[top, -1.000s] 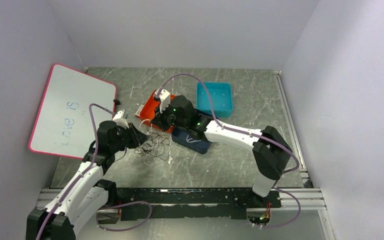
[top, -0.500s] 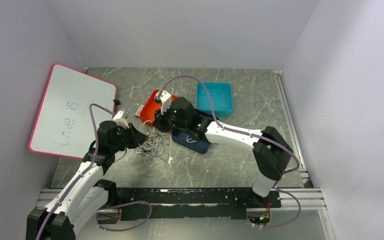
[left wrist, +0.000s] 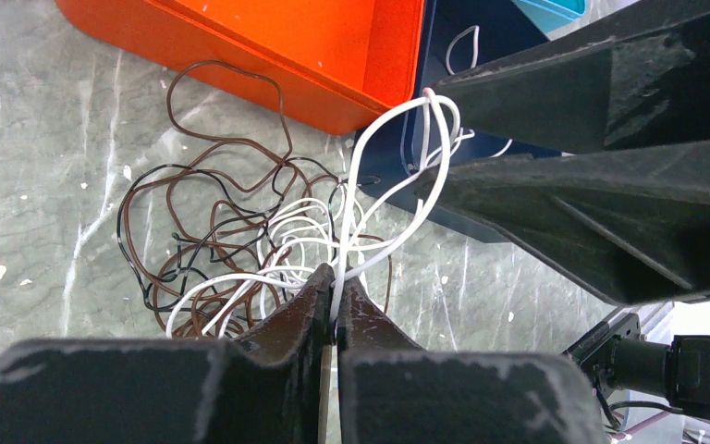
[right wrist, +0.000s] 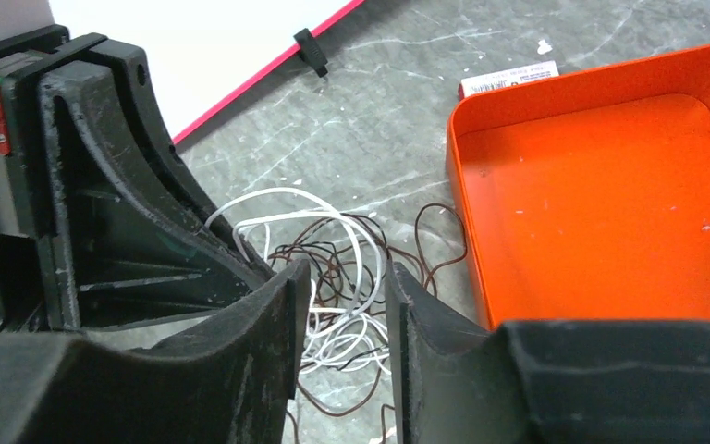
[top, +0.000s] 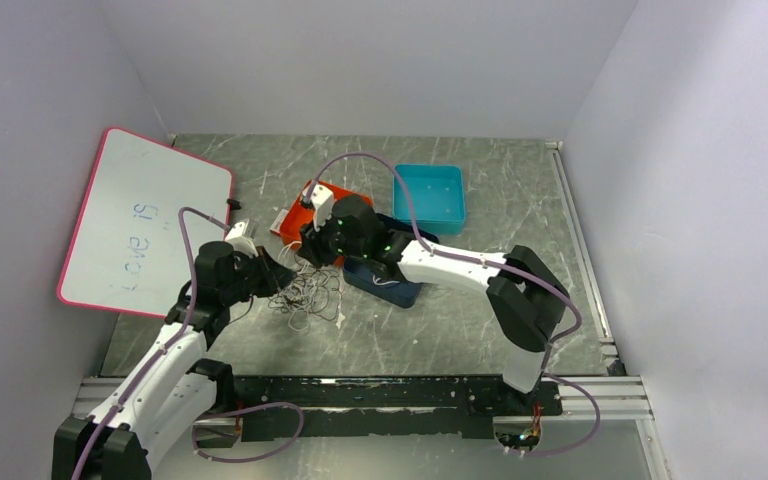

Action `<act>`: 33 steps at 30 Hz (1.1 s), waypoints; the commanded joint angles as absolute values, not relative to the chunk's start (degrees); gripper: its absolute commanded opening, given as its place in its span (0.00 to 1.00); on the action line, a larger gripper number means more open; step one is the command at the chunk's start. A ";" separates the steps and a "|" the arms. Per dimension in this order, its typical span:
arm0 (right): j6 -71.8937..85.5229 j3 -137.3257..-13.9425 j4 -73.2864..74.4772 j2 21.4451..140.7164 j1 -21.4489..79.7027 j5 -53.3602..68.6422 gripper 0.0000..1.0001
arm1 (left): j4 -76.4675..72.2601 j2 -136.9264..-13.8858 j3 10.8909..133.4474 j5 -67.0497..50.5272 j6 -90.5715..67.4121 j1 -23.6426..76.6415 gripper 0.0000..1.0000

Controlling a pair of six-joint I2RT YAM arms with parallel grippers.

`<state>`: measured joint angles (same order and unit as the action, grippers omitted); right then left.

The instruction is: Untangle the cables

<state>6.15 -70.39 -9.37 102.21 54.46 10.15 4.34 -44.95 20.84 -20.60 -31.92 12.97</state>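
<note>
Two arms are bending low over the tangle of cables [top: 305, 292], which is lying on the table [top: 440, 330] just beside the orange tray [right wrist: 601, 185]. The left gripper [left wrist: 335, 314] is pinching the white cable [left wrist: 356, 199] tight, probably anchoring it. The right gripper [right wrist: 347, 277] is straddling a white loop with its fingers slightly parted, seemingly readying a pull.

A lab test cell: bare white walls [top: 360, 60] enclose the grey tabletop [top: 520, 200].

Loose tangle of thin cables [top: 310, 295] heaped on the bench [top: 440, 330].
White cable [left wrist: 356, 199] drawn up out of the heap in long loops, pinched in the closed left gripper [left wrist: 335, 287]; brown cable [left wrist: 213, 63] and black cable [left wrist: 162, 169] slack and interwoven below.
</note>
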 commanded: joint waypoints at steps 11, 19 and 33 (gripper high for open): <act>5.81 -71.17 -8.62 99.21 54.83 5.76 0.00 | 6.88 -45.09 22.33 -16.13 -32.65 13.36 0.07; 3.05 -70.71 -2.82 91.15 54.76 -2.69 0.00 | 8.27 -45.46 22.25 -13.69 -33.50 13.29 0.08; 0.53 -75.22 4.39 83.26 54.80 -9.69 0.00 | 8.89 -46.93 22.52 -12.36 -33.60 13.26 0.37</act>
